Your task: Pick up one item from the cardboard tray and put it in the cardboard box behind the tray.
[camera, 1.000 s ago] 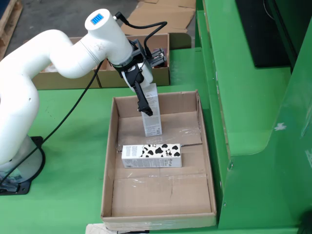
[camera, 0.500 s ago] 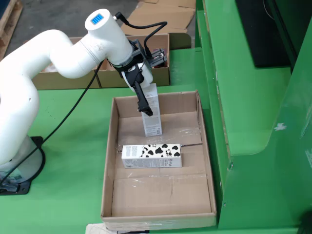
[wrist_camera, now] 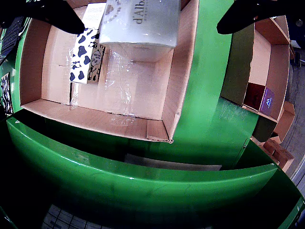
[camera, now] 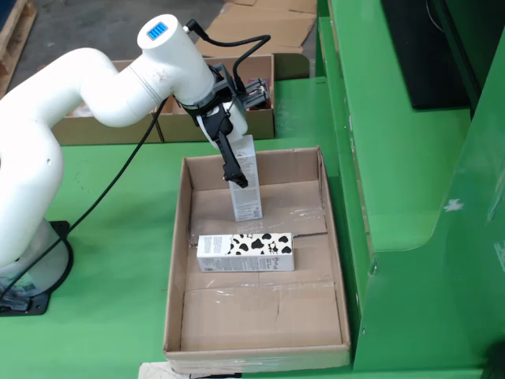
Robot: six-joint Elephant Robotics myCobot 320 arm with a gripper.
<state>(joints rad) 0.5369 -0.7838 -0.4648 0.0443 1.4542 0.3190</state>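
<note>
Cardboard tray [camera: 335,260] sits on the green surface [camera: 118,260] in the fixed view. Inside it, a cow-patterned carton [camera: 245,253] lies flat near the middle. Just behind, a pale upright carton [camera: 246,189] stands, with the end effector [camera: 234,170] open around its upper part. Further back, beyond the tray's far wall, sits the cardboard box [camera: 260,118].

even, bright light in the fixed view, soft shadows. the wrist view bends strongly at its edges. its green panel [wrist_camera: 143,186] shows glare at 6 o'clock.
</note>
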